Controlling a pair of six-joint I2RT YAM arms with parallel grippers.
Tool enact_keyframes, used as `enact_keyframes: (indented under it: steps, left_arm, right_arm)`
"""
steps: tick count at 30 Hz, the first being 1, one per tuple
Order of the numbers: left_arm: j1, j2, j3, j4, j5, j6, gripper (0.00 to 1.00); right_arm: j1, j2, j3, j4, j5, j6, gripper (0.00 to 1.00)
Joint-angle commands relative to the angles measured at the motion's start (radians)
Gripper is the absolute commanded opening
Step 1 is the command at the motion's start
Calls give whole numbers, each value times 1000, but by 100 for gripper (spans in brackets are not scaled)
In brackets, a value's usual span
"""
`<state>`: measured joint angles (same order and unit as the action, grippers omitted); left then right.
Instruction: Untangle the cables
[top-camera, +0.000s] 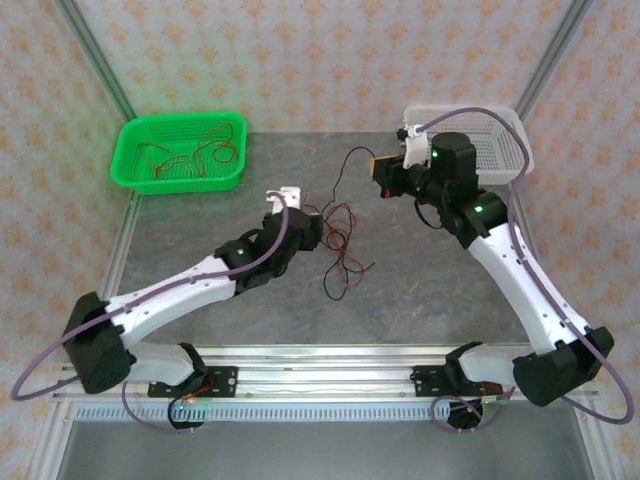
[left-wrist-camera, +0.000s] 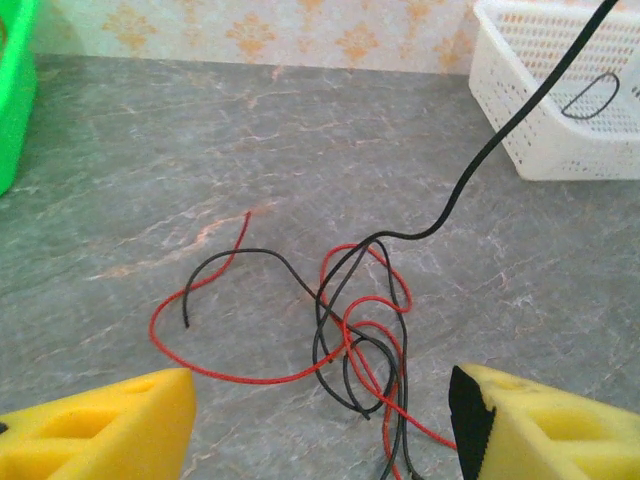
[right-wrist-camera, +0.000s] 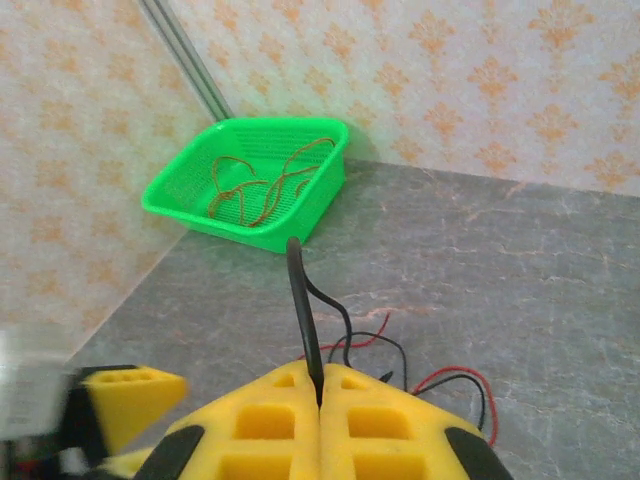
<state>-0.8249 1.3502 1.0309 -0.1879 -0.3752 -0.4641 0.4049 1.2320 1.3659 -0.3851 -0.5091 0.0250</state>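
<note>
The tangle (top-camera: 340, 245) of red and black cables lies near the middle of the worktop (top-camera: 420, 290), between the two arms. The right fingers (right-wrist-camera: 320, 395), at about 1 o'clock from it, are pressed together and pinch one black cable (right-wrist-camera: 300, 290) close to its end. From there the strand arcs off the surface and drops back into the knot. Raising it this way seems meant to put that one cable under light tension, so its path through the loops shows and it can slide out.

The left fingers (left-wrist-camera: 100, 425) stand spread, well above the worktop at roughly 9 o'clock of the tangle. The knot's near loops lie on the worktop below and beyond them. In the left wrist view the lifted black cable (left-wrist-camera: 480, 165) climbs toward 1 o'clock, while a red cable (left-wrist-camera: 200, 365) sweeps out toward 9 o'clock. The left arm looks placed to pin or pick up the rest, so the whole bundle does not follow the pull.

A green basket (top-camera: 180, 185) at 10 o'clock holds reddish cables (top-camera: 190, 155). A white basket (top-camera: 520, 140) sits at 2 o'clock, just behind the right arm, probably the bin for black ones.
</note>
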Motion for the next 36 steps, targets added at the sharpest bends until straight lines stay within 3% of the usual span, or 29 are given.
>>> enact_keyframes:
  steps: [1,9,19,28,36]
  left_arm:
    - [-19,93,69,82,-44,42,69]
    - [-6,365,218,81,-215,-10,71]
    - [110,608,266,63,-201,-148,69]
    - [152,564,117,139,-163,-153,68]
    - [156,380,1,226,-102,-77,69]
  right_arm:
    - [1,-46,81,-12,-40,23,0]
    - [0,-47,212,-56,-5,42,0]
    - [0,-38,351,-124,104,52,0]
    - [-1,6,448,-123,265,34,0]
    - [-24,128,550,-121,414,-41,0]
